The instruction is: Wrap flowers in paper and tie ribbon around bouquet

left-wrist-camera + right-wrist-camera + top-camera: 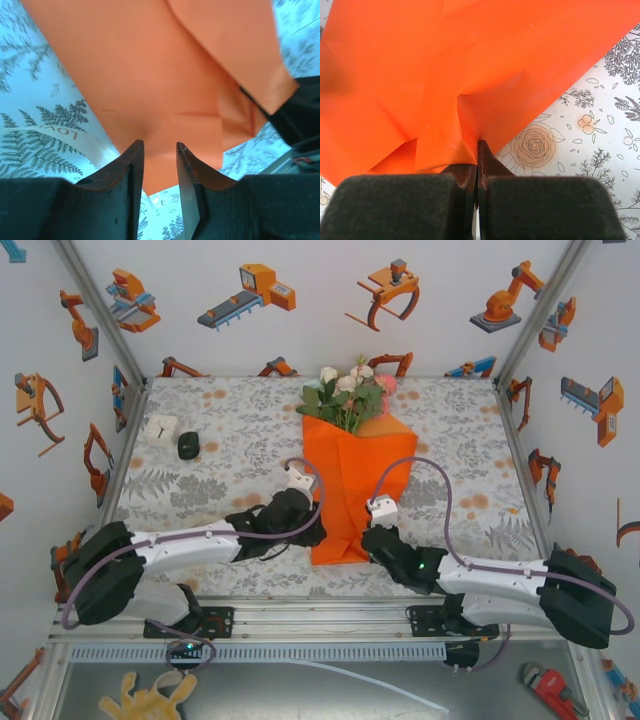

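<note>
The bouquet lies down the middle of the table, a cone of orange paper (348,490) with the flowers (348,390) at its far end. My right gripper (368,538) is at the cone's lower right edge, shut on a fold of the paper (445,90); its fingertips (479,150) pinch that fold. My left gripper (316,530) is at the cone's lower left. Its jaws (159,145) stand parted, and the paper's narrow end (165,125) shows just beyond the gap. The cream ribbon (60,136) lies on the cloth left of the paper and runs under it.
A white box (160,428) and a small black object (188,445) sit at the back left of the floral tablecloth (460,440). Printed walls close in three sides. A red wrench (548,687) lies below the near rail at the right.
</note>
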Available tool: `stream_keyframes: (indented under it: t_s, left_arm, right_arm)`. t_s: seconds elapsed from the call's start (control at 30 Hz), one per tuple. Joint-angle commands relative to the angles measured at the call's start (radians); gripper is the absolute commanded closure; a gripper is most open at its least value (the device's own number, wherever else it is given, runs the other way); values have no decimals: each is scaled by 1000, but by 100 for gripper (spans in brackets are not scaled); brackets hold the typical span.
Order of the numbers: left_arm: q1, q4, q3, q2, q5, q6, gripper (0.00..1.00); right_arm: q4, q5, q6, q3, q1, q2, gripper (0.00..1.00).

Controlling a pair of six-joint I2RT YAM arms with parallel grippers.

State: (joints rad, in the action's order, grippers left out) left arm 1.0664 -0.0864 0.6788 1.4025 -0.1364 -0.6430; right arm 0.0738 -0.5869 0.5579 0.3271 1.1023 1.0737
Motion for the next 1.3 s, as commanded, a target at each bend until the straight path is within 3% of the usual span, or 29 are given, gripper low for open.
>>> stream_keyframes:
  t_s: [0.0,0.1,0.27,0.43,0.6,0.73,0.83,0.93,1.03,1.27]
  left_arm:
    - [26,-62,18,75,83,9,66]
    - [51,-120,35,125,111,6,66]
    - [56,-79,35,179,46,-23,67]
    - [47,-101,18,233,55,-45,68]
    - [24,-134,0,247,96,-54,69]
    - [22,-164,-15,241,120,-47,69]
    - [23,-162,-2,250,146,-31,69]
    - [23,-149,7,253,156,-21,70]
    - [27,-135,14,254,172,-8,69]
    - [31,-144,15,207,215,28,64]
  right_arm:
    - [14,6,27,16,-4,13,100]
    - [8,10,31,15,-2,10,100]
    - [-19,30,46,44,-3,-17,100]
    - [23,122,67,115,-3,-29,100]
    - [67,236,41,175,-2,43,100]
    - [76,246,44,204,-3,109,100]
    - [57,221,15,238,-2,147,100]
    - [-96,88,27,260,-12,102,100]
    - [-58,137,30,212,-35,-8,100]
    - [-100,-23,176,46,-38,-155,100]
